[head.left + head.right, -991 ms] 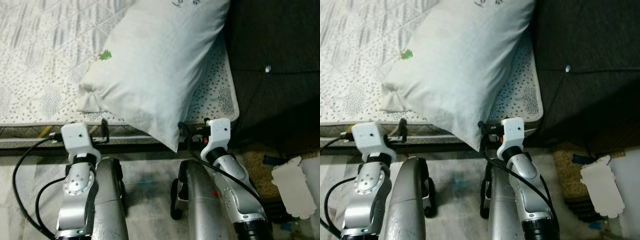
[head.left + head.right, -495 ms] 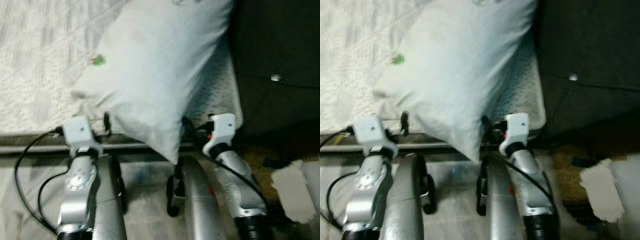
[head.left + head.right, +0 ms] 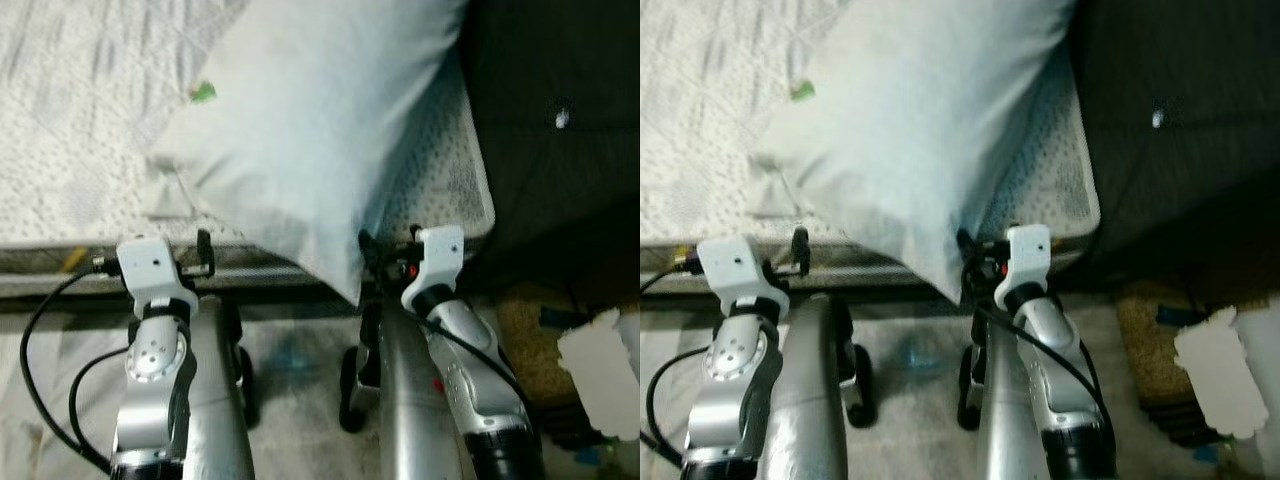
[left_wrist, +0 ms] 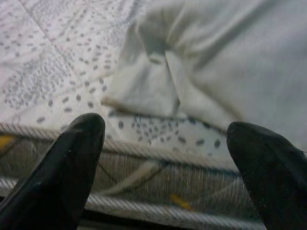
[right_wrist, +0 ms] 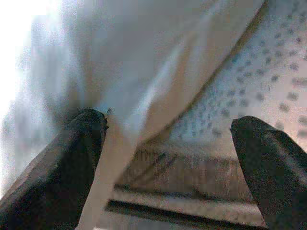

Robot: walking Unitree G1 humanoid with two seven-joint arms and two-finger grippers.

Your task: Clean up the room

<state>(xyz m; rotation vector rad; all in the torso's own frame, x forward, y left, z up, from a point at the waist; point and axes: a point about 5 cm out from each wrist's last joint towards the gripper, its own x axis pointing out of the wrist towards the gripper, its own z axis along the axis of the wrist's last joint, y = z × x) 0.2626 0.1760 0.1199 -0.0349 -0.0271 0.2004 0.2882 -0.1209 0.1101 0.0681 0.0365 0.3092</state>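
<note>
A white pillow (image 3: 310, 140) is lying across the bed's (image 3: 80, 120) right front corner, overhanging the front edge. Both pincers are hovering spread at that edge: left pincer (image 4: 165, 143) facing one pillow corner, right pincer (image 5: 168, 143) beside the overhanging one.

The robot's head camera tilts and blurs a little, so the whole scene shifts. Both silver arms now reach slightly closer to the quilted mattress edge (image 3: 250, 258), the right gripper (image 5: 168, 139) nearer the white pillow's hanging corner (image 3: 345, 285).
</note>
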